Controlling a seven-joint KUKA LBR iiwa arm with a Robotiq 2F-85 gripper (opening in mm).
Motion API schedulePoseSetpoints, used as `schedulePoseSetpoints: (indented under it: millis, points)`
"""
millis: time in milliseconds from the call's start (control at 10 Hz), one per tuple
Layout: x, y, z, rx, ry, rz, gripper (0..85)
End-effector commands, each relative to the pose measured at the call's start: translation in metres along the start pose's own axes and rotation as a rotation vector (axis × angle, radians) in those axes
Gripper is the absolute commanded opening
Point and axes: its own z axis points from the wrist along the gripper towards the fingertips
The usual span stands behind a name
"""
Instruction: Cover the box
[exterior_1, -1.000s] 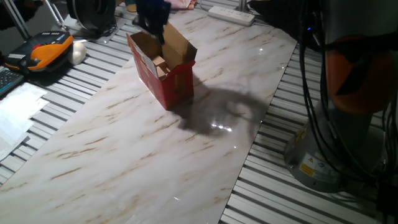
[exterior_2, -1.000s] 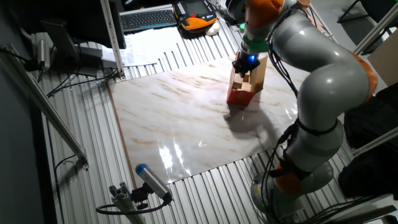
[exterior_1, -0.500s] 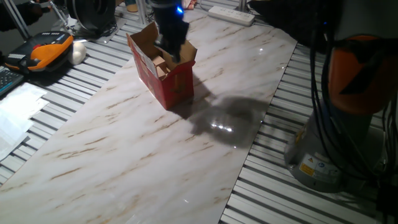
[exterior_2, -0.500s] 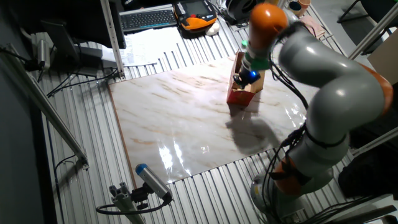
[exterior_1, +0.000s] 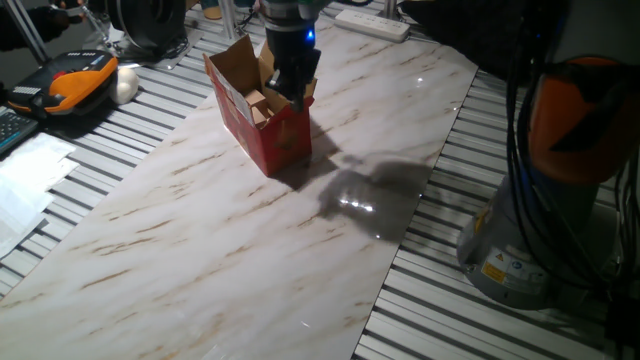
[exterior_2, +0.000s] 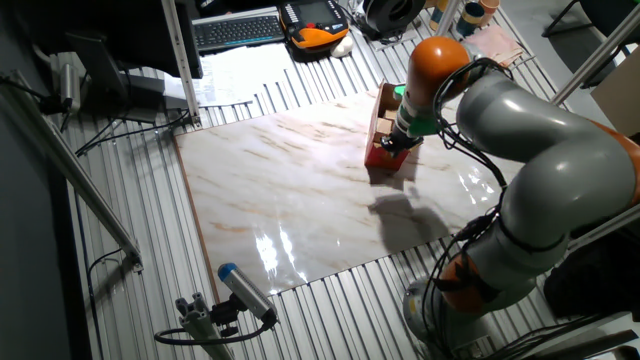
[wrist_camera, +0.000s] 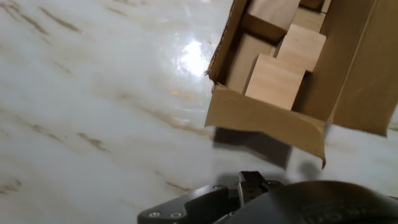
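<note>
The box (exterior_1: 270, 140) is a small red carton standing open on the marble board, its brown flaps up. It also shows in the other fixed view (exterior_2: 380, 152). In the hand view, several wooden blocks (wrist_camera: 277, 78) lie inside and a brown flap (wrist_camera: 267, 124) hangs outward at the near edge. My gripper (exterior_1: 296, 85) is low over the box's near right rim, at the flap there, and it shows in the other fixed view (exterior_2: 402, 135) too. Its fingers read as one dark shape. In the hand view only its dark housing (wrist_camera: 249, 199) shows.
An orange and black device (exterior_1: 75, 85) and papers (exterior_1: 25, 180) lie left of the board. A white power strip (exterior_1: 372, 24) is at the back. The arm's base (exterior_1: 520, 250) stands off the board's right edge. A keyboard (exterior_2: 240, 30) lies at the left edge.
My gripper has moved from behind the box's far left corner, rightward and down, to the box's near right rim. The box has stayed in place.
</note>
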Motion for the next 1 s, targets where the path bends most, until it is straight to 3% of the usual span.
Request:
schedulePoseSetpoints:
  millis: [0,400,700,900]
  points:
    - [-0.004,-0.002,0.003,-0.005,-0.004,-0.005,0.0]
    - [-0.024,-0.014,0.014,-0.021,-0.022,-0.044,0.0]
    - [-0.052,-0.023,0.001,-0.023,0.006,-0.077,0.0]
    - [-0.06,-0.022,0.01,-0.009,-0.022,-0.087,0.0]
